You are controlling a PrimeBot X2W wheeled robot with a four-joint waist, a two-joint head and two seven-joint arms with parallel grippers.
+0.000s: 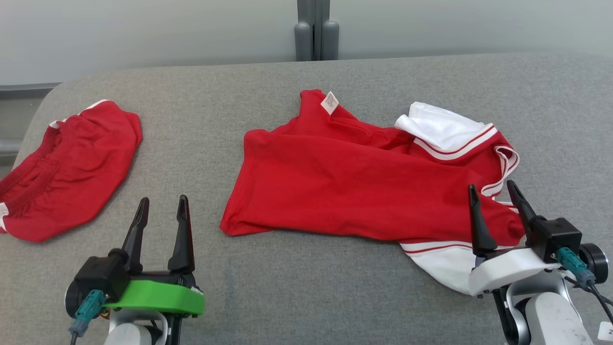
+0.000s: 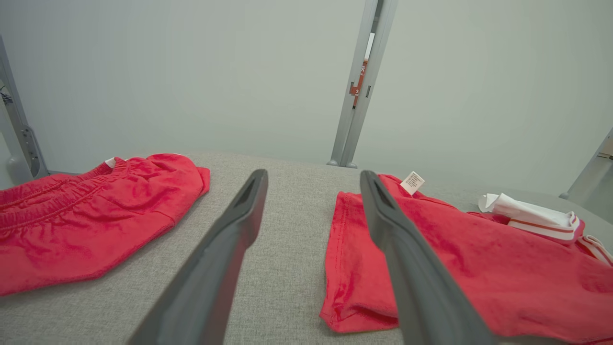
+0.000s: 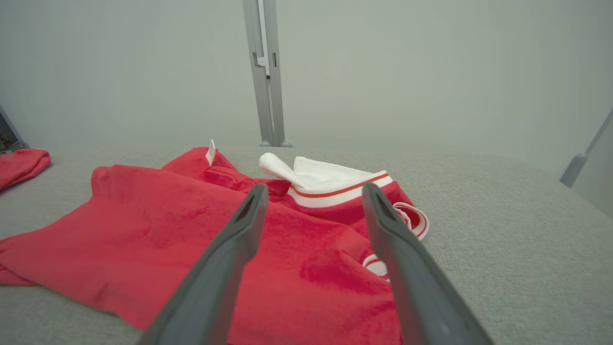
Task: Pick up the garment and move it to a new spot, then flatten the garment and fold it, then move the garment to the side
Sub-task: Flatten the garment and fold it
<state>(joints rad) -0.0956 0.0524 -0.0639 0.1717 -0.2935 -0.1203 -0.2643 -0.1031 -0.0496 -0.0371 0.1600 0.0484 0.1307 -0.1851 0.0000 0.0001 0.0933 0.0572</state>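
On red garment (image 1: 345,187), unreadable white label (image 1: 330,102)

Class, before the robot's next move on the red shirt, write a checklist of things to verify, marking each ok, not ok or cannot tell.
1. Left jaws open and empty: ok.
2. Right jaws open and empty: ok.
3. Red shirt lying flat: not ok, its white sleeve is folded over.
4. Red shorts apart from the shirt: ok.
5. Bare table between the garments: ok.
6. Right jaws touching the shirt: cannot tell.
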